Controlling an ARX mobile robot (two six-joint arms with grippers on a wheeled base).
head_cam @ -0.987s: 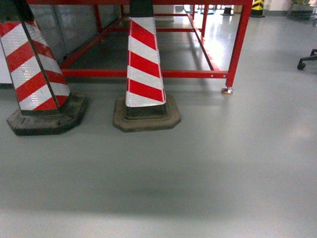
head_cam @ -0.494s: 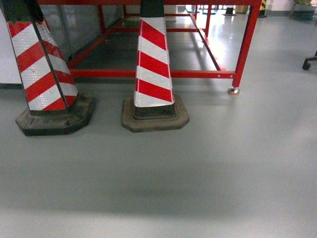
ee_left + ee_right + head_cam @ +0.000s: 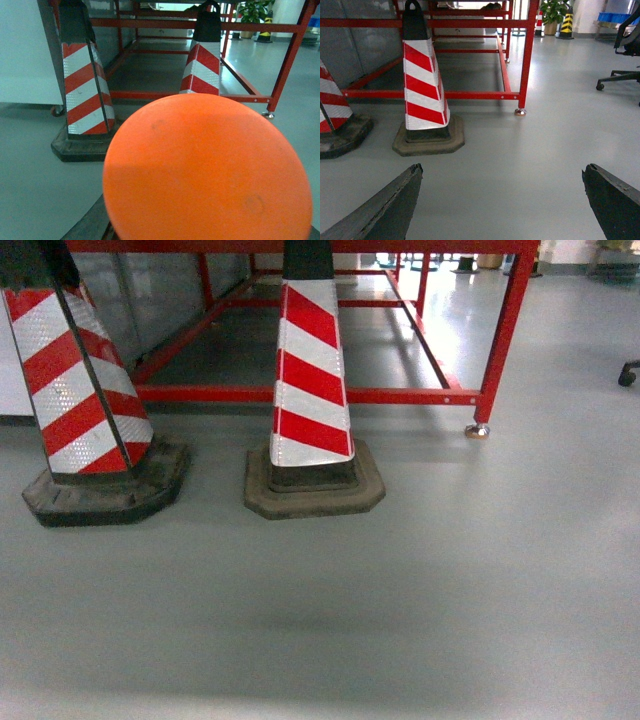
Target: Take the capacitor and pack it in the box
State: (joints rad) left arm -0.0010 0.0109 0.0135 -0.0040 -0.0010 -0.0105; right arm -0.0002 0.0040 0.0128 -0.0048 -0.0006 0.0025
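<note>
Left wrist view: an orange disc (image 3: 207,170) fills the lower centre and right of the frame, cut off by the bottom edge. It hides the left gripper, so the jaw state cannot be told, and covers the base of the far cone (image 3: 204,62).

Head view: both cones (image 3: 312,370) are cut off by the top edge; neither arm shows.

Right wrist view: only the two finger tips (image 3: 382,212) show at the lower corners, cut off by the bottom edge. A chair (image 3: 622,60) is cut at the right edge.
</note>
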